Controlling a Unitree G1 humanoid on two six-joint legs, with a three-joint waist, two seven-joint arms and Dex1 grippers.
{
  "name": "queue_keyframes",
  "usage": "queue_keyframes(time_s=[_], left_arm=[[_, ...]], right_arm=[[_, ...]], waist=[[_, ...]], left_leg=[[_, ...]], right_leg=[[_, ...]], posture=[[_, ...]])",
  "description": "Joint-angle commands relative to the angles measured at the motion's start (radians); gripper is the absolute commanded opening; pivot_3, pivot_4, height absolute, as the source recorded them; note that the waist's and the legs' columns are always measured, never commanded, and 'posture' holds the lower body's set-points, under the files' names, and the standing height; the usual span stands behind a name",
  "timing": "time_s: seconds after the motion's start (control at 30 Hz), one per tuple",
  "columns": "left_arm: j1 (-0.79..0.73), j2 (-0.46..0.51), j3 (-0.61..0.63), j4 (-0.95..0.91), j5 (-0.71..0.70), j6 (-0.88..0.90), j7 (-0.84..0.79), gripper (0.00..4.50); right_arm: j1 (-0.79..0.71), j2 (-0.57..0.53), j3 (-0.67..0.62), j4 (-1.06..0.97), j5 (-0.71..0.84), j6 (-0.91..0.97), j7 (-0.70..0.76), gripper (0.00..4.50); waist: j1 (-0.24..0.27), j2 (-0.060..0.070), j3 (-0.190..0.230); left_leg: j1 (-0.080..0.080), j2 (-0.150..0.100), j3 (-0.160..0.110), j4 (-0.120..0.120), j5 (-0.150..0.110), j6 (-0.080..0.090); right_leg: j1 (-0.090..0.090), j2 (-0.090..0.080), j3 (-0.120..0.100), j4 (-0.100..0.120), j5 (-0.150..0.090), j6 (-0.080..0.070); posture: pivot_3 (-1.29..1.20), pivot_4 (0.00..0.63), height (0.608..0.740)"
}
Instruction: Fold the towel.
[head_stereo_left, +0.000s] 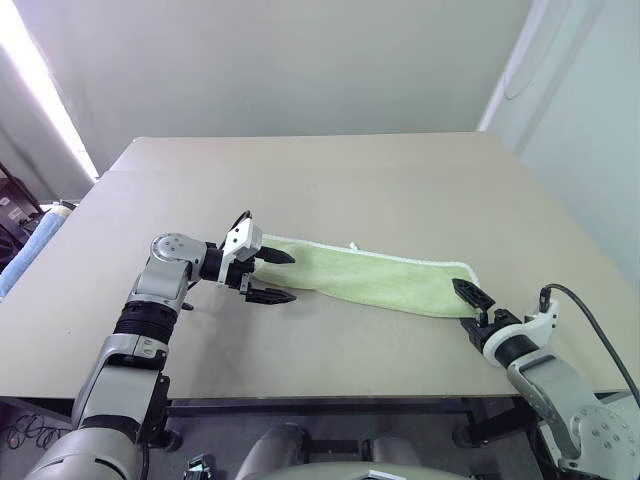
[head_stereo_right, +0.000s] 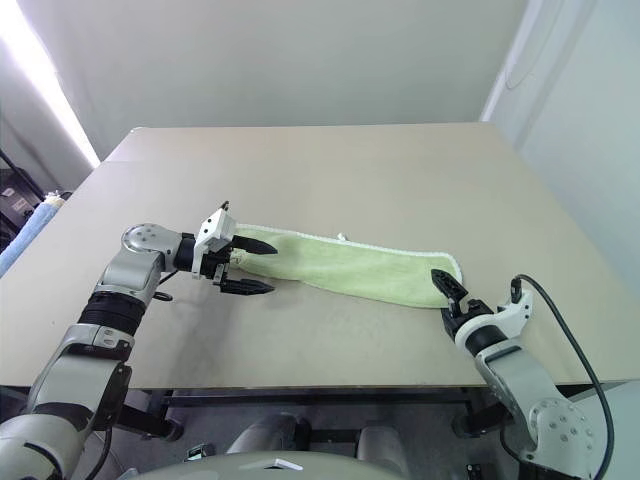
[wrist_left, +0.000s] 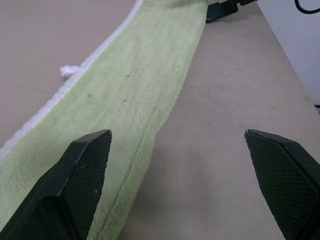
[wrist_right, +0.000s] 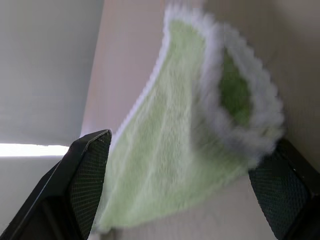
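Light green terry-cloth towel (head_stereo_left: 375, 275) with white stitched edging lying as a long narrow strip across the near half of the flat tan tabletop (head_stereo_left: 330, 180), running slantwise between the two arms. Small white loop (head_stereo_left: 354, 246) poking out along the far edge, near the middle of the strip. Layers visible at the right end, edging curled over itself there.

At the strip's left end, left gripper (head_stereo_left: 270, 276) with its two black fingers spread wide, one finger over the cloth's end, the other over bare table just beside the near edge; whether the upper finger touches the cloth cannot be told. Nothing held.

At the strip's right end, right gripper (head_stereo_right: 447, 297) likewise spread wide, fingertips just at the near corner of the cloth, not clamped on it.

Beyond the table's left edge, a blue cloth roll (head_stereo_left: 30, 250) standing apart from everything.
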Motion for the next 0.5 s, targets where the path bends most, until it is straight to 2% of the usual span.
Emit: queue_keyframes(time_s=[0.03,0.13,0.4,0.5], left_arm=[[-0.033,-0.001,0.001,0.005,-0.016,-0.021,0.01,4.5],[-0.037,-0.004,-0.002,0.014,-0.014,-0.035,0.014,4.5],[-0.05,0.004,-0.007,0.062,0.007,-0.09,0.035,4.5],[-0.059,0.009,-0.005,0.085,0.01,-0.106,0.045,4.5]], right_arm=[[-0.071,0.031,0.024,0.009,-0.052,-0.026,-0.008,3.88],[-0.109,0.048,0.024,0.028,-0.086,-0.036,-0.017,3.05],[-0.081,0.039,0.001,-0.011,-0.1,-0.021,0.006,0.14],[-0.062,0.014,-0.029,-0.01,-0.101,-0.022,0.004,0.06]], waist=[[0.001,0.0,0.0],[0.002,0.0,0.0],[0.003,0.0,0.0],[0.003,0.0,0.0]], left_leg=[[0.0,0.0,0.0,-0.001,0.0,0.0],[0.0,0.0,0.0,-0.002,0.0,0.0],[0.0,0.0,-0.001,-0.003,0.0,0.0],[0.001,0.0,-0.001,-0.003,0.0,0.0]], right_leg=[[-0.001,0.0,0.0,0.0,0.0,0.0],[-0.002,0.0,0.0,0.0,-0.002,-0.001],[-0.001,0.0,0.0,-0.001,-0.002,-0.001],[-0.001,0.0,0.0,-0.001,-0.002,-0.001]], posture=[[0.0,0.0,0.706],[0.0,0.0,0.706],[0.0,0.0,0.706],[0.0,0.0,0.706]])
